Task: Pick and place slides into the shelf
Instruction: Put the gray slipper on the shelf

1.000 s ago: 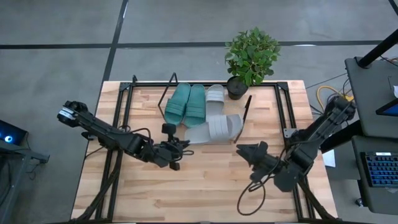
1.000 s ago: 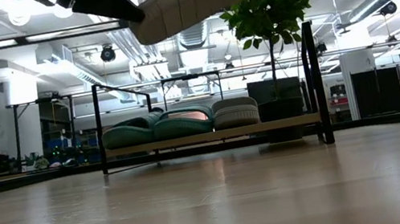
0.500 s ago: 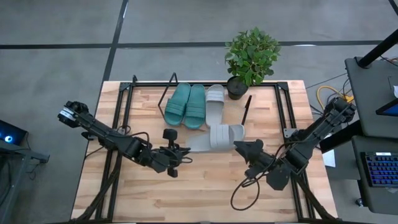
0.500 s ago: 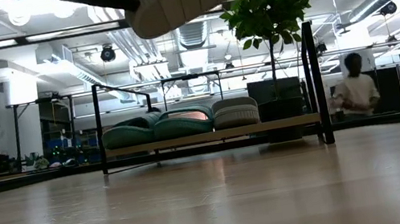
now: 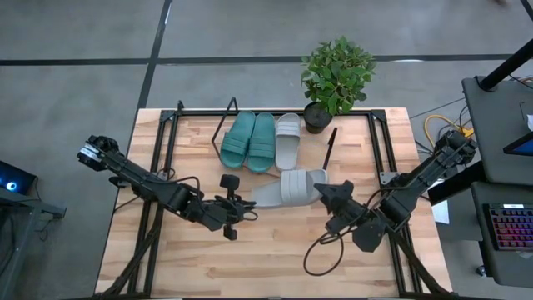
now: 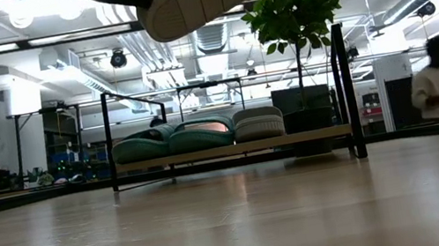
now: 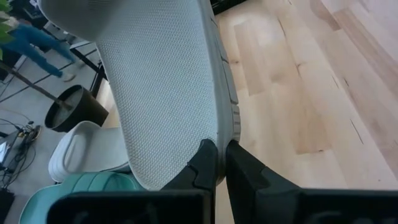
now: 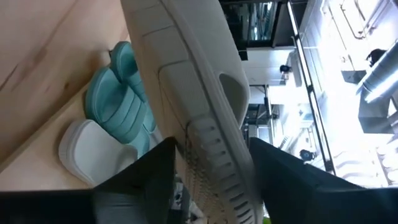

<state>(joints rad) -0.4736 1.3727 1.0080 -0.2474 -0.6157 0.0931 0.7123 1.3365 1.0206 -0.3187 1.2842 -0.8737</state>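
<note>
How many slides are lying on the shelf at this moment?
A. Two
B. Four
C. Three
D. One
C: on the shelf lie two teal slides and one grey slide; the other grey slide is in the air, pinched by the left gripper, and the right gripper has its fingers around the other end.

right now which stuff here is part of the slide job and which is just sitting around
Part of the job:
- held grey slide, lifted, left gripper shut on its edge, right gripper straddling the other end
- two teal slides on the shelf
- grey slide on the shelf
- shelf

Just lying about:
- potted plant
- person in the room behind
</note>
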